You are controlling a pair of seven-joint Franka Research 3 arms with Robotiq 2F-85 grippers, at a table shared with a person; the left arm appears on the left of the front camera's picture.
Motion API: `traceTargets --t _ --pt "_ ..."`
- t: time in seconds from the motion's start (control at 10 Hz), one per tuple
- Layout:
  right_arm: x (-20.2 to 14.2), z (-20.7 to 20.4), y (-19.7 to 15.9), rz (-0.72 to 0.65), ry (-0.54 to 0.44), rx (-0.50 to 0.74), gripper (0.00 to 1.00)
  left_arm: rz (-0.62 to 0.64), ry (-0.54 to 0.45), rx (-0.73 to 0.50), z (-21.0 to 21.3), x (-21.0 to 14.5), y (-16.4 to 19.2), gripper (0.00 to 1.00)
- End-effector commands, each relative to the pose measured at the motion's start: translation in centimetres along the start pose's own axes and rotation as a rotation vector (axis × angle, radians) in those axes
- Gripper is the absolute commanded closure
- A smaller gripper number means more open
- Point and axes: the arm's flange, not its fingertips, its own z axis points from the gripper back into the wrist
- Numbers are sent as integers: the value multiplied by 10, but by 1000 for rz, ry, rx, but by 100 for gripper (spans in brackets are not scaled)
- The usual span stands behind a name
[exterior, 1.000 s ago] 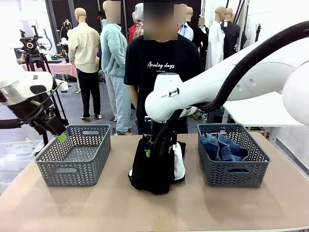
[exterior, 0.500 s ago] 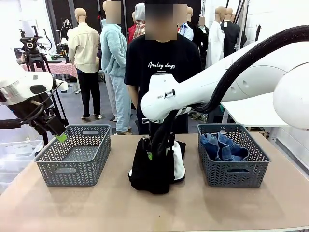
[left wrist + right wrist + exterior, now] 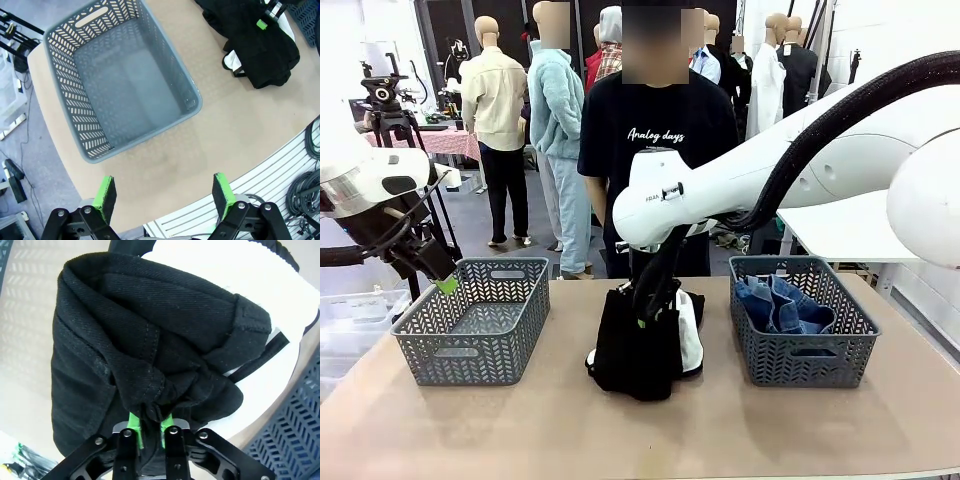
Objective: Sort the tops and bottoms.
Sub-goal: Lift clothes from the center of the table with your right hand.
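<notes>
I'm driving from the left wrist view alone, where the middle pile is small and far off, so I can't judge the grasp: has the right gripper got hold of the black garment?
Observer: Yes. The right wrist view shows the right gripper pinched shut on a bunched fold of the black garment.
Operator: Is it off the table?
Observer: Not yet; in the front view its lower end rests on the table.
Operator: What's in the right basket?
Observer: The right basket holds the blue denim piece.
</notes>
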Motion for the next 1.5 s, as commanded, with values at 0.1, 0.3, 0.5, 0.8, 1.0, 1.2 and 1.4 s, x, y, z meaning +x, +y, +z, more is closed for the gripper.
traceTargets --t 0.1,0.3,0.5,0.8,1.0,1.2,1.4 --pt "-5 5 -2 -30 -14 12 100 1 4 -7 0 -1 1 0" --pt "-21 45 1 -41 -73 4 100 1 4 -7 0 -1 1 0" --pt "-34 107 12 -23 -154 -47 100 1 4 -7 0 -1 1 0" --pt "-50 204 44 35 -310 -107 100 1 4 -7 0 -1 1 0" --pt "-58 250 70 59 -379 -153 100 1 4 -7 0 -1 1 0" --pt "-65 286 88 64 -437 -199 100 1 4 -7 0 -1 1 0" --pt "-70 297 78 27 -449 -184 100 1 4 -7 0 -1 1 0"
